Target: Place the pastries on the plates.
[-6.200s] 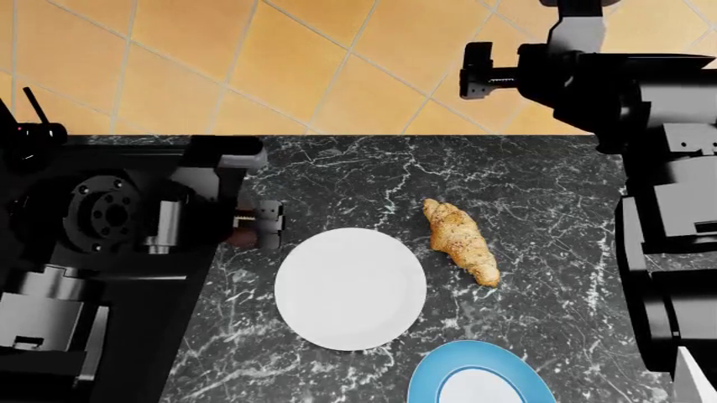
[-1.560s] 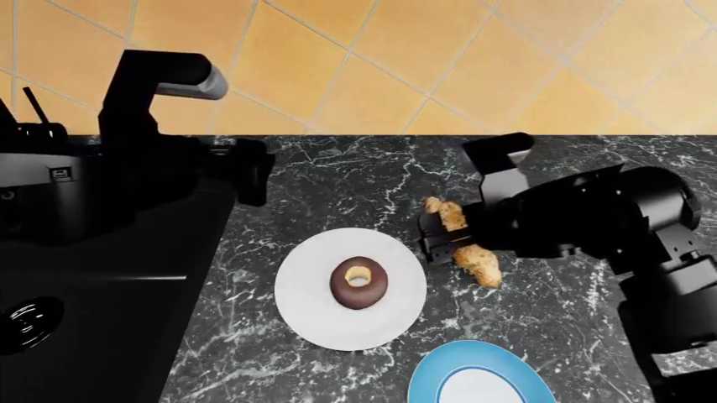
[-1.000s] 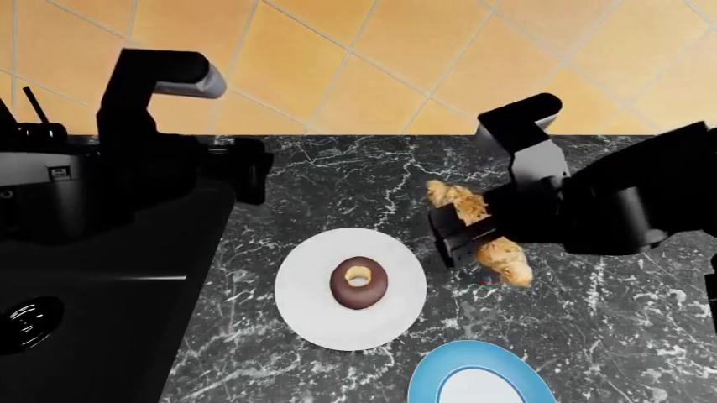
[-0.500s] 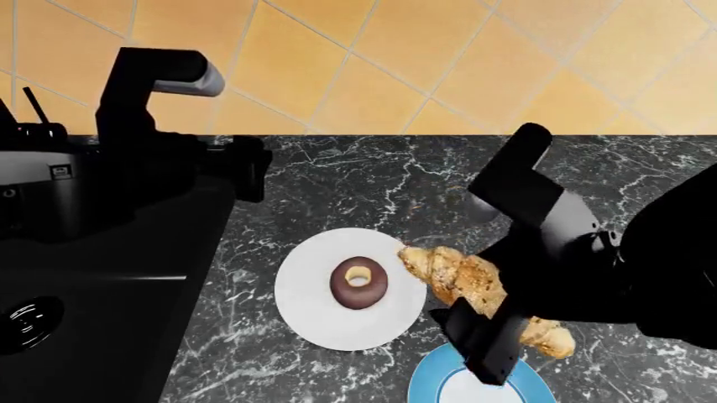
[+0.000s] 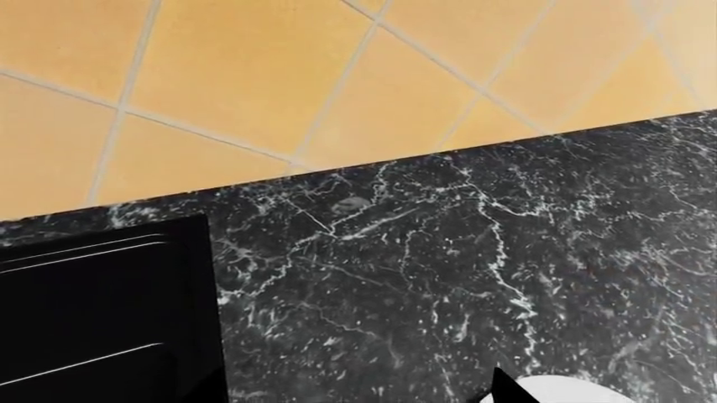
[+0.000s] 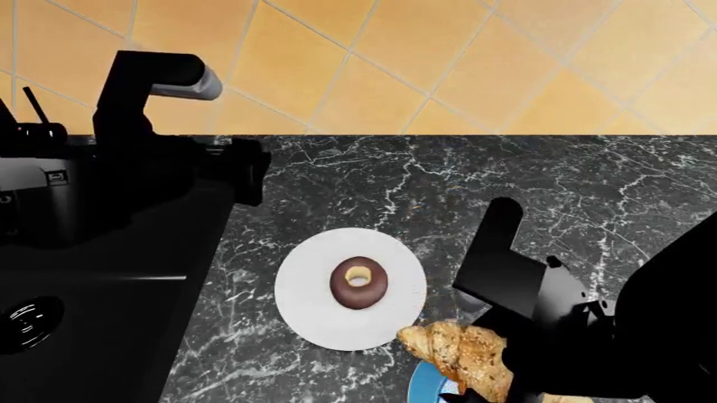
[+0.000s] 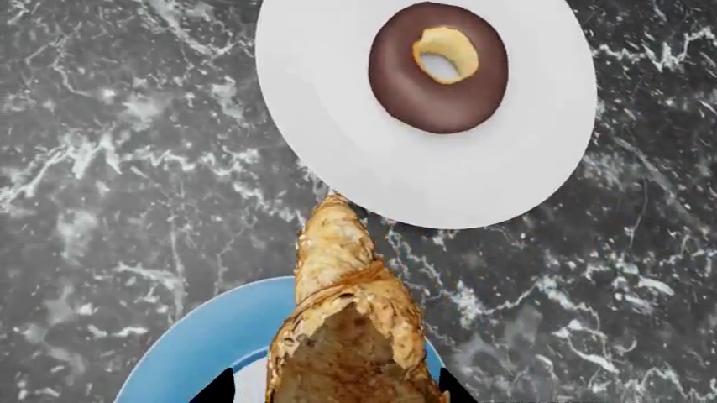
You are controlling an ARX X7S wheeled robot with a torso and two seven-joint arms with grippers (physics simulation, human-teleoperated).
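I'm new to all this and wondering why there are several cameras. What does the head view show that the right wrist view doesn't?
Only the head view shows the orange tiled wall, the counter's far edge and the left arm. Only the right wrist view shows much of the blue-rimmed plate, under the croissant. Both show the chocolate donut on the white plate, the croissant and the dark marble counter.

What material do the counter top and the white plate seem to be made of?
Counter top: it looks like polished black marble, or an imitation, judging by the irregular white veins on a dark surface. White plate: probably glazed ceramic, since it is plain, smooth and evenly white, though plastic would look the same in this render.
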